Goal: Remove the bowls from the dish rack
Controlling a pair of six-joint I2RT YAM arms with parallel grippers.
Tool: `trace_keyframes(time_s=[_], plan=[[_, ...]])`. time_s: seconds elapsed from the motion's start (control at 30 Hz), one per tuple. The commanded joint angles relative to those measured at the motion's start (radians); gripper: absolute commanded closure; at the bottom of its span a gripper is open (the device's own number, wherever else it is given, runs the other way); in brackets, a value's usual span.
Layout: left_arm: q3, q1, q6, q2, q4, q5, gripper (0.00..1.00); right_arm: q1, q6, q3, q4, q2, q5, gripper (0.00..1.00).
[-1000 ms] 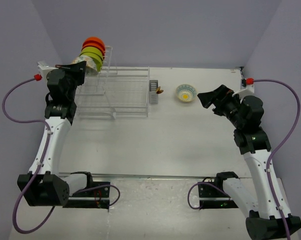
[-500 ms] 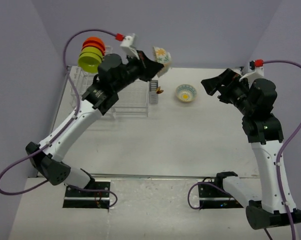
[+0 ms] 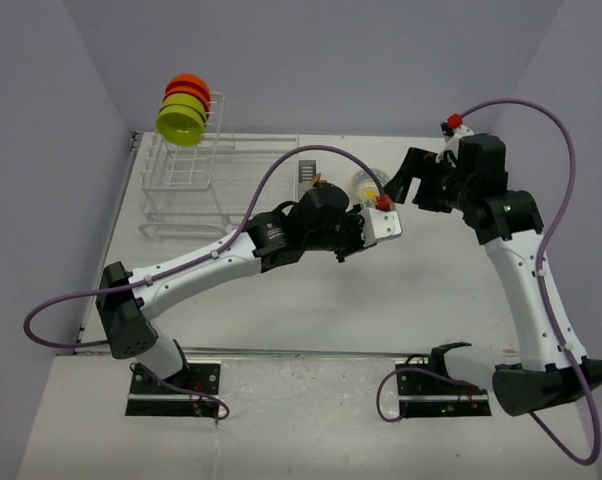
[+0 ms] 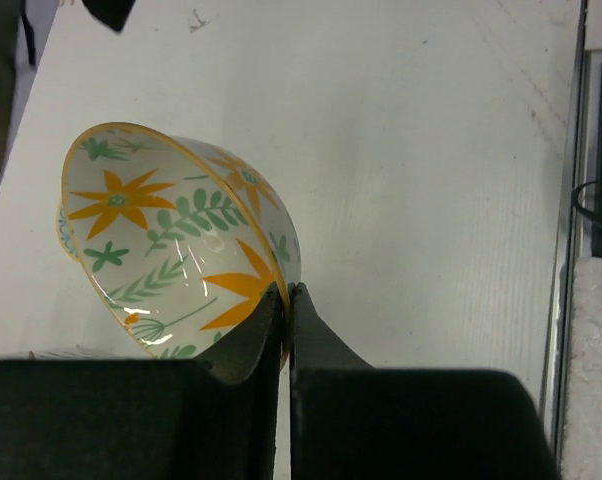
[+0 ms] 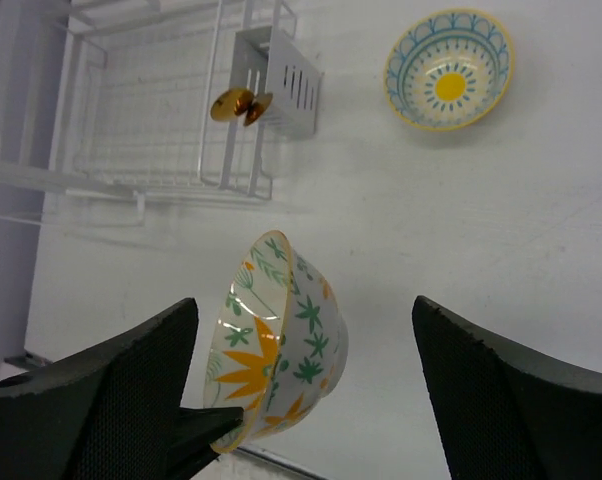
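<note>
My left gripper [image 4: 284, 295] is shut on the rim of a white bowl with orange flowers and green leaves [image 4: 171, 235], held tilted above the table. The bowl also shows in the right wrist view [image 5: 281, 340], between the wide-open fingers of my right gripper [image 5: 303, 310], which hovers above it without touching. In the top view the left gripper [image 3: 366, 228] and right gripper [image 3: 406, 185] are close together and the arm hides the held bowl. An orange-red bowl [image 3: 188, 82] and a lime green bowl [image 3: 181, 122] sit on the upright tier of the white dish rack [image 3: 221, 185].
A white bowl with a blue and yellow pattern [image 5: 449, 70] sits upright on the table right of the rack, partly hidden in the top view [image 3: 364, 181]. The grey cutlery caddy [image 5: 281, 70] holds a small gold-coloured item [image 5: 239, 105].
My left arm has swung the flowered bowl from the rack's upright tier rightward and down over the table middle. My right gripper has barely moved.
</note>
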Motion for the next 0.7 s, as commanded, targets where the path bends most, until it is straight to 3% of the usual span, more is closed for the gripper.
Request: trace_keyframes(time_s=[0.0,0.23,0.33,0.37,0.67], plan=[[0.079,-0.016,0.169,0.01,0.015,-0.046,1.0,0.058,-0.065,-0.019,-0.076,0.041,0.045,0.14],[0.176,-0.02,0.223,0.08,-0.113,-0.095,1.0,0.121,-0.09,-0.039,-0.109,0.078,0.072,0.52],[0.186,-0.022,0.22,0.093,-0.119,-0.127,1.0,0.121,-0.085,-0.057,-0.097,0.08,0.091,0.84],[0.188,-0.023,0.22,0.094,-0.121,-0.13,1.0,0.121,-0.074,-0.06,-0.088,0.078,0.104,1.0],[0.183,-0.026,0.213,0.077,-0.101,-0.161,1.0,0.121,-0.042,-0.062,-0.02,0.113,0.109,1.0]])
